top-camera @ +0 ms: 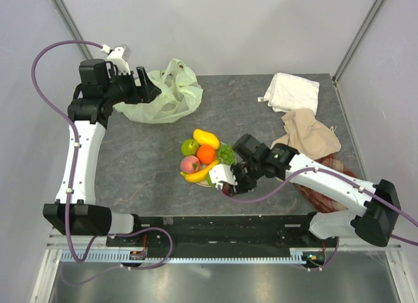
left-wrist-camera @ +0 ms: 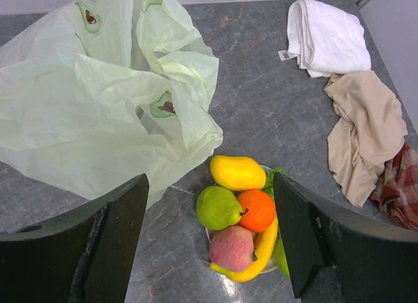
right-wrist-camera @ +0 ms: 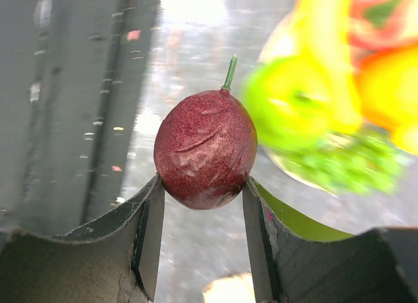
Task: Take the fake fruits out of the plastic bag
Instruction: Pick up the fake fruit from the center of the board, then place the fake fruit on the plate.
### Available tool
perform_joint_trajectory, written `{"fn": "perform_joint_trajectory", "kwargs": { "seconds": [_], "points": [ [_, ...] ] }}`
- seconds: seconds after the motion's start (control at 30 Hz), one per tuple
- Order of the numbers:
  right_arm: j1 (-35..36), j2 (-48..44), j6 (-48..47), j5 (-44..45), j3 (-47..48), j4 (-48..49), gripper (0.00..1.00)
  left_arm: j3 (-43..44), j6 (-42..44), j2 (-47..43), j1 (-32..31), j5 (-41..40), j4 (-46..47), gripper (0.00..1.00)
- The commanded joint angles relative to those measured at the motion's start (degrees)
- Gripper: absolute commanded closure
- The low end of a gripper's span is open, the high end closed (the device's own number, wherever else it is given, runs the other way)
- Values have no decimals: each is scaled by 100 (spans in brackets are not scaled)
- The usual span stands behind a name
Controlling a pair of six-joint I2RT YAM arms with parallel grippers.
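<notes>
One dark purple fruit (right-wrist-camera: 206,149) clamped in right jaws | left jaws spread wide

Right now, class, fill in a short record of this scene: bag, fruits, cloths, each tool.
plastic bag: crumpled, far left, beside the left tool
left tool: open, empty
right tool: closed on dark purple fruit
out of bag: mango, green apple, orange, peach, banana, grapes, clustered at centre
right side: white cloth, beige cloth, plaid cloth
</notes>
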Motion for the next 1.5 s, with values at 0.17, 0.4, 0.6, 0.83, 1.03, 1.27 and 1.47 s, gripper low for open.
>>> {"fn": "perform_joint_trajectory", "kwargs": {
  "seconds": [0.17, 0.4, 0.6, 0.83, 1.03, 1.27, 1.47],
  "points": [
    [-1161, 1064, -51, -128, 1521, -1, 58, 388, -71, 200, 34, 234, 198, 16],
    [-1478, 2050, -69, -49, 2058, 412, 57, 388, -10, 262, 42, 190, 198, 16],
    [-1548, 2429, -157, -189, 2340, 456, 56, 362, 61, 323, 43, 129, 189, 16],
    [-1548, 2543, -341, -207, 2182, 439, 50, 344, 78, 341, 51, 102, 181, 16],
    [-1548, 2578, -420, -233, 2129, 430, 48, 388, 105, 367, 51, 102, 163, 16],
    [-1548, 2605, -500, -216, 2015, 448, 43, 405, 122, 376, 43, 67, 163, 16],
    [-1548, 2605, -491, -189, 1997, 474, 29, 388, 122, 376, 43, 67, 163, 16]
  ]
}}
